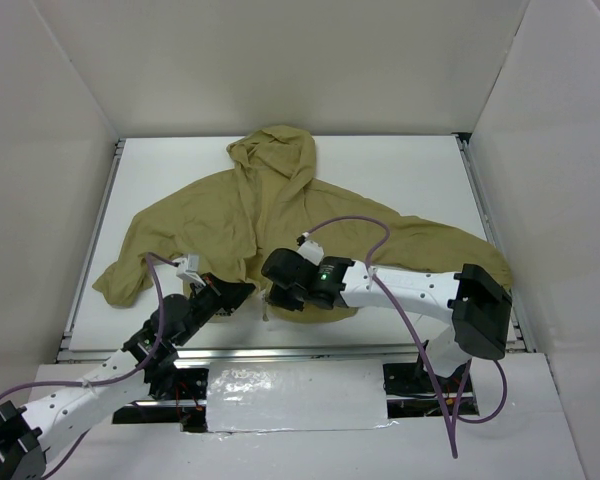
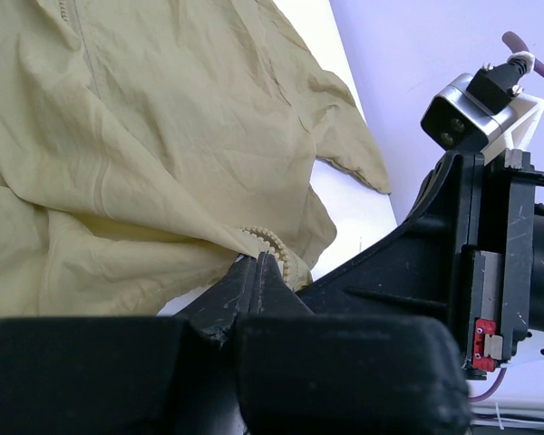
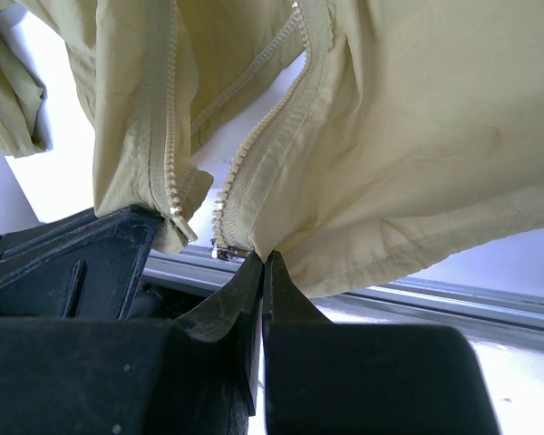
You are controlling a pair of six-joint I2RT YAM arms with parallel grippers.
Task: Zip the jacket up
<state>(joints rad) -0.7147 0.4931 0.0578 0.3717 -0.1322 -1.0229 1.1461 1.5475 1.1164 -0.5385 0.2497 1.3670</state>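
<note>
The olive-tan hooded jacket [image 1: 270, 215] lies spread on the white table, hood at the far side, hem toward the arms. Its front zipper is open at the bottom, with two separate rows of teeth [image 3: 254, 149] in the right wrist view. My left gripper [image 1: 242, 291] is shut on the hem edge of the left front panel, right at the zipper teeth [image 2: 276, 243]. My right gripper [image 1: 285, 297] is shut on the bottom hem of the right panel [image 3: 390, 163], beside the metal slider [image 3: 225, 251]. Both hold the hem lifted near the table's front edge.
A white table [image 1: 400, 170] with metal rails on its left [image 1: 90, 250] and right [image 1: 490, 230] edges, enclosed by white walls. A silver-covered plate [image 1: 295, 395] lies between the arm bases. The right arm's purple cable [image 1: 365, 235] arcs over the jacket's right sleeve.
</note>
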